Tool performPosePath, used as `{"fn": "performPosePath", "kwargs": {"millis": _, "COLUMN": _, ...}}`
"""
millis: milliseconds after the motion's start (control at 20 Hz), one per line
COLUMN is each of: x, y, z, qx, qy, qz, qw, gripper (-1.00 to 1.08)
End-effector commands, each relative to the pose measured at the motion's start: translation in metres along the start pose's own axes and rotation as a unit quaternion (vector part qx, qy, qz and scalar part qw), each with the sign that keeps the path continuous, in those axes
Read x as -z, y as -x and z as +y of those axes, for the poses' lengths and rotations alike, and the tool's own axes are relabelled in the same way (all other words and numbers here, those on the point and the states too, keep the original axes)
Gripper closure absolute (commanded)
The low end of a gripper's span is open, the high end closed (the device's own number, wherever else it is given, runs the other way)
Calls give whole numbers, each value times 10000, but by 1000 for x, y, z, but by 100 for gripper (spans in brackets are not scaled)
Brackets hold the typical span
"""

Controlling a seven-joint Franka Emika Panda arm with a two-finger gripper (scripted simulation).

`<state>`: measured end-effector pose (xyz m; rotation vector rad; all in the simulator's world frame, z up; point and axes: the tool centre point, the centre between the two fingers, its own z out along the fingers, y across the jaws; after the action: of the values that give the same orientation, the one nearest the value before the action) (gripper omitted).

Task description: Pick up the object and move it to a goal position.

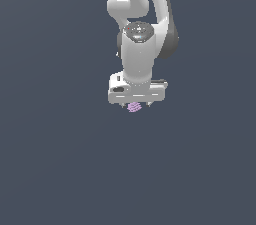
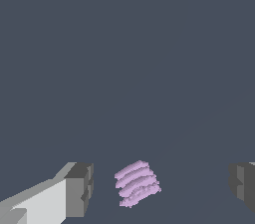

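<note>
Ridged purple lump (image 2: 137,183), apparently untouched, between spread pincer (image 2: 162,188) fingers (image 2: 79,189)

The white arm (image 1: 142,14) comes down from the top of the exterior view, its wrist pointing straight down and ending in the gripper (image 1: 136,104). In the wrist view the two dark grey fingertips (image 2: 79,188) stand wide apart, with clear gaps between each pad and the object (image 2: 137,184), neither one touching it

The object (image 2: 137,183) looks ridged and matt, the fingers (image 2: 79,189) smooth grey, the arm (image 1: 142,14) glossy white.
</note>
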<state>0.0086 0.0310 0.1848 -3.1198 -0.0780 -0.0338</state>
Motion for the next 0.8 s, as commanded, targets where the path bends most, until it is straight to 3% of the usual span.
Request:
{"fn": "performPosePath", "kwargs": {"millis": 0, "x": 0, "y": 0, "z": 0, "qx": 0, "qy": 0, "qz": 0, "qw": 10000, "gripper": -92}}
{"fn": "performPosePath", "kwargs": {"millis": 750, "x": 4, "y": -4, "z": 8, "qx": -73, "qy": -55, "qz": 61, "qw": 9999, "gripper": -92}}
